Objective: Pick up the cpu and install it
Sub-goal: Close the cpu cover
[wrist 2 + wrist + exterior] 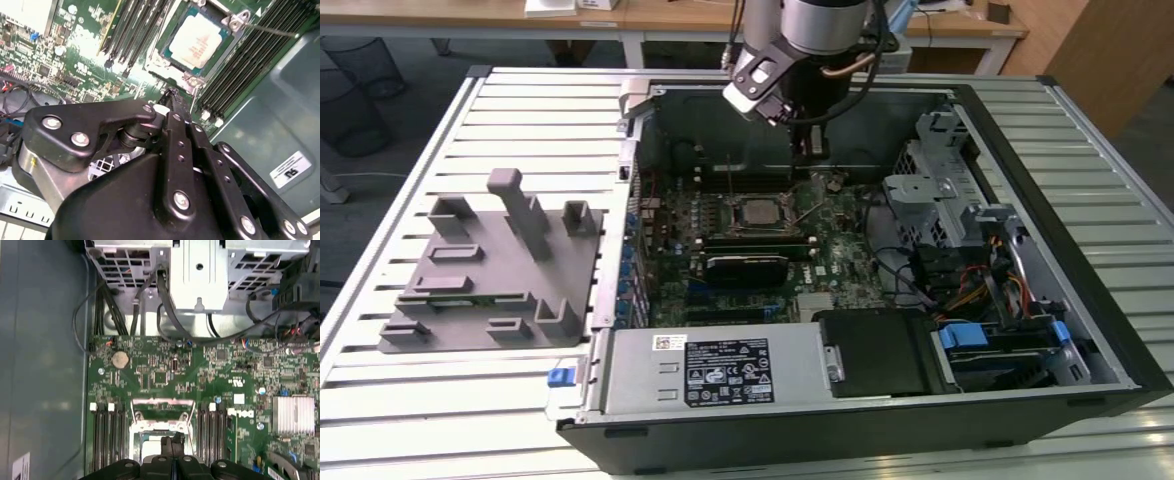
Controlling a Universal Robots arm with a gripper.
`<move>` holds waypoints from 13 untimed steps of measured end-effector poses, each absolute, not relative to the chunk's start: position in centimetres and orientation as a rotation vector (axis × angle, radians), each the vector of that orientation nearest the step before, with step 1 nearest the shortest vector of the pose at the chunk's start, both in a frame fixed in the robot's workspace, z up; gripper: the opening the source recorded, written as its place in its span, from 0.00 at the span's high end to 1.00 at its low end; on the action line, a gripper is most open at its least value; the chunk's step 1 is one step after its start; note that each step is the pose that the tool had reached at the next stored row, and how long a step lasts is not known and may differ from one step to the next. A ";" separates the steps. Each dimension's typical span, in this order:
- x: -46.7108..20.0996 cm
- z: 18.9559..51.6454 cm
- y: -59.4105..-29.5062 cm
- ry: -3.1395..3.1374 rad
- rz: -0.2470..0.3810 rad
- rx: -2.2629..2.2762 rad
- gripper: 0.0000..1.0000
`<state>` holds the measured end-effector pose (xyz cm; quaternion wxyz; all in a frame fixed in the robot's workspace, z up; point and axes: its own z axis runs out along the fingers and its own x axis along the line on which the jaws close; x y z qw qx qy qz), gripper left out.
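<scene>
The small flat square cpu (200, 40) with the silvery-white metal top is lying flat inside the square metal socket frame (231, 21). The socket frame is sitting on the green motherboard (75, 55).

In the exterior view, the motherboard is lying at the bottom of the big open black computer case (854, 440). The case is resting on the pale slatted metal table (400, 180).

The black metal gripper (172, 95) is hanging above the board, near the socket frame. It is not touching the cpu. Its two black fingers (182, 462) are pressing together, and they are holding nothing.

Long black memory slots (135, 25) are running along both sides of the socket frame.

In the first wrist view, a small round silver battery (120, 359) is sitting on the board. A ribbed silver metal cooling block (292, 415) is sitting there too, well apart from the battery.

On the exterior view's left, a grey plastic tray with upright blocks (494, 270) is resting on the table, just beside the case.
</scene>
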<state>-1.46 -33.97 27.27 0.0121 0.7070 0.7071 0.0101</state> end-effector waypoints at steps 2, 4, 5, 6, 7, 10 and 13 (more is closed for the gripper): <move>-1.3 27.2 -34.0 2.204 0.031 2.204 0.89; -1.3 27.2 -34.0 2.206 0.034 2.206 0.89; -1.2 27.2 -34.0 2.207 0.038 2.207 0.89; -1.2 27.1 -34.0 2.210 0.042 2.210 0.89; -1.2 27.1 -34.0 2.211 0.045 2.211 0.89; -0.9 27.0 -34.0 2.212 0.044 2.213 0.89; -0.6 26.9 -33.9 2.213 0.043 2.213 0.89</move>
